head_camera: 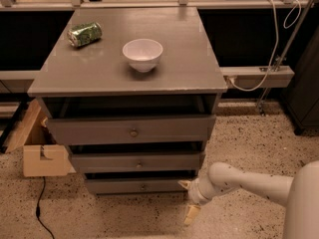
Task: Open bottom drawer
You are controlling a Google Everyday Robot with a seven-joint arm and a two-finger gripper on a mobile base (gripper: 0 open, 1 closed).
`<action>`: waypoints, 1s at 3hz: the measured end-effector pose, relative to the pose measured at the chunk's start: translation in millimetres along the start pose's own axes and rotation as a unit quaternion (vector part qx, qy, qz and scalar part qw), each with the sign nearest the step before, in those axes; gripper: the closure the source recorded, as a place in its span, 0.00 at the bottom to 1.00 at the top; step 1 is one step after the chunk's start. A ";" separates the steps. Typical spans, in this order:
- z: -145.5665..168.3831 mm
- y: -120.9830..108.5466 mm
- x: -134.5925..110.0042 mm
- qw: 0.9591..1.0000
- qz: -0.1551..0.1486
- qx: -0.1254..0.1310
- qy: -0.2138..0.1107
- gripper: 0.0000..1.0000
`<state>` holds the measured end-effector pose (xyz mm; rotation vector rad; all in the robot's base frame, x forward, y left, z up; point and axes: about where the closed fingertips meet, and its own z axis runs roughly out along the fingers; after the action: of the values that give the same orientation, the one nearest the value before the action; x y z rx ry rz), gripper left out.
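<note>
The grey cabinet point(124, 78) stands against a dark bench, and the bottom drawer point(114, 185) is the lowest of its three fronts, just above the speckled floor, with a small round knob point(143, 186) at its middle and a dark gap along its top edge. The gripper point(185, 203) is low at the cabinet's front right corner, at the end of a white arm point(249, 183) that reaches in from the right. Its jaws are spread: one cream finger point(185, 184) lies by the right end of the bottom drawer, and the other point(191, 214) points down toward the floor. Nothing is held between them, and the knob is well to their left. On the cabinet's top sit a white bowl point(142, 54) near the middle and a crushed green can point(84, 34) toward the back left. A cardboard box point(42, 153) rests on the floor at the cabinet's left side.
</note>
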<state>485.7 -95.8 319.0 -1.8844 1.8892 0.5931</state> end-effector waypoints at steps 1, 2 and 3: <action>3.0 -1.3 3.2 1.000 -0.004 0.001 0.001 0.00; 22.4 -10.2 23.8 0.999 -0.033 0.009 0.006 0.00; 44.0 -23.3 50.9 0.998 -0.065 0.012 0.012 0.00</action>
<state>508.1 -113.2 253.8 -1.9894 1.7640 0.5066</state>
